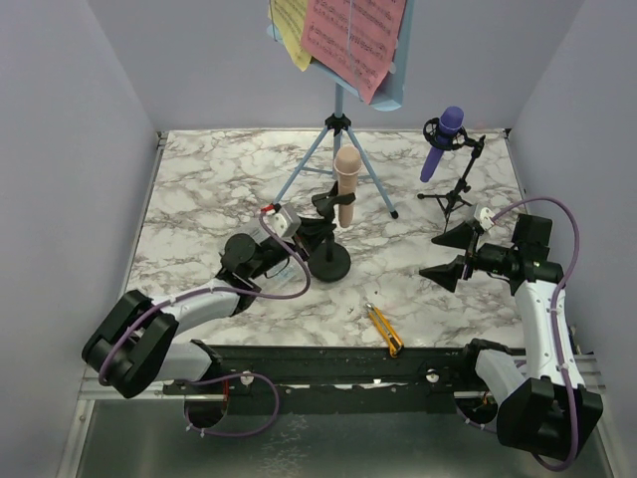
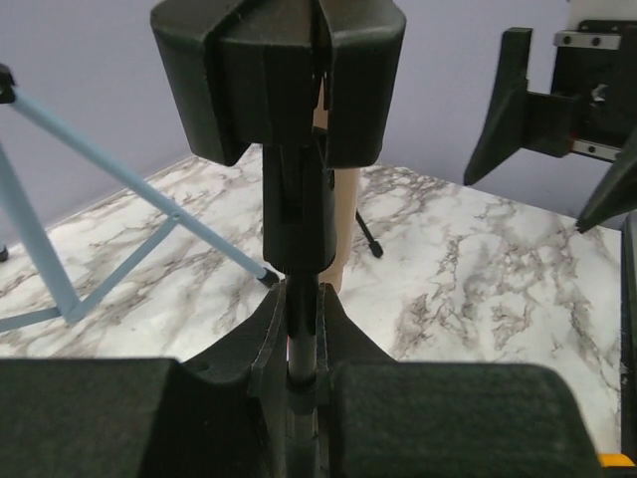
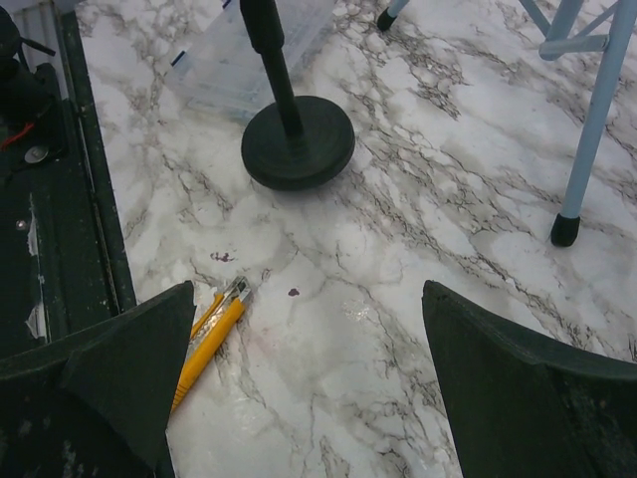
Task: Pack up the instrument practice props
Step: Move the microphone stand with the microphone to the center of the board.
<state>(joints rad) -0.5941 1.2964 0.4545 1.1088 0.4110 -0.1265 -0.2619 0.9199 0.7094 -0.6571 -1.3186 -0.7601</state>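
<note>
My left claw (image 1: 315, 237) is pinched on the post of the black mic mount (image 1: 331, 265) carrying the beige microphone (image 1: 346, 179) in the middle of the surface (image 1: 199, 199), while my right claw (image 1: 450, 255) hangs spread wide near the right edge.

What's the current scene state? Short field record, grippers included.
left gripper: shut on pole of round-base mic mount
right gripper: open, holding nothing
beige microphone: upright in round-base mic mount
purple microphone: tilted, in tripod mic mount
music rack: standing on its legs, pink page and yellow page on it
utility knife: flat near the front edge
</note>
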